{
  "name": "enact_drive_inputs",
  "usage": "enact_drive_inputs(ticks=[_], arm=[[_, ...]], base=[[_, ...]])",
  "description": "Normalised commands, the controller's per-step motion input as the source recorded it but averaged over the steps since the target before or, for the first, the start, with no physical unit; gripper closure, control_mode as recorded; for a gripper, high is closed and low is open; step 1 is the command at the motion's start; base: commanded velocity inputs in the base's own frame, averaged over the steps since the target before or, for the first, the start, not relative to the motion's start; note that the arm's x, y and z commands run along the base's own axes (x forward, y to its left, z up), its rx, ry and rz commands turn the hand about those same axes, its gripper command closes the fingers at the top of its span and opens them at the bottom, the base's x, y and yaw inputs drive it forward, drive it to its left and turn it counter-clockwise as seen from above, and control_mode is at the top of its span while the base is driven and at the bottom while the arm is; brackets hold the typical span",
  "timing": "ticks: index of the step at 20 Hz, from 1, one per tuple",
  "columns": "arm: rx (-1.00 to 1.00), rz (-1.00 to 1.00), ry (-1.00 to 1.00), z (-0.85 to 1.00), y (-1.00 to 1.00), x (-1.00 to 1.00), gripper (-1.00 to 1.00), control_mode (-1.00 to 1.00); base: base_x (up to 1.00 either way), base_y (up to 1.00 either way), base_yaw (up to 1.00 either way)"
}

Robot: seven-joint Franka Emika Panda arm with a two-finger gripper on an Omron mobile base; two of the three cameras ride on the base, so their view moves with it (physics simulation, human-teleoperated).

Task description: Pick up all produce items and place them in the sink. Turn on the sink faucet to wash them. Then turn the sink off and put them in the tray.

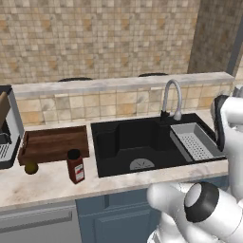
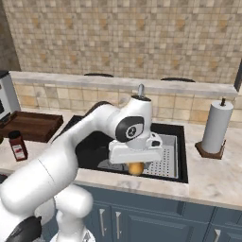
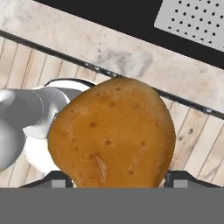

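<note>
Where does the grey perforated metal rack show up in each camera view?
Left base view: grey perforated metal rack in the sink's right end.
Right base view: rack behind the robot's hand, right of centre.
Hand view: rack at top right.
Shared landmark: black sink basin.

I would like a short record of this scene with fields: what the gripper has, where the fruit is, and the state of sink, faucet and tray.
gripper: gripper over the front counter edge by the sink, fingers on both sides of the potato
held item: golden-brown potato
fruit: olive-brown fruit on the counter, in front of the tray
sink: black sink, no fruit inside
faucet: faucet, no water visible
tray: wooden tray, nothing in it
</note>
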Motion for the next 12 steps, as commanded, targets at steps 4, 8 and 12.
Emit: enact_drive_inputs(ticks=[4, 8, 12], arm=[[0.00, 0.01, 0.09, 0.00, 1.00, 0.11, 1.00, -1.00], [0.00, 0.01, 0.10, 0.03, 1.00, 0.20, 1.00, -1.00], [0.00, 0.02, 0.06, 0.04, 1.00, 0.27, 1.00, -1.00]], base=[[0.00, 0.00, 0.00], [0.00, 0.00, 0.00], [0.00, 0.00, 0.00]])
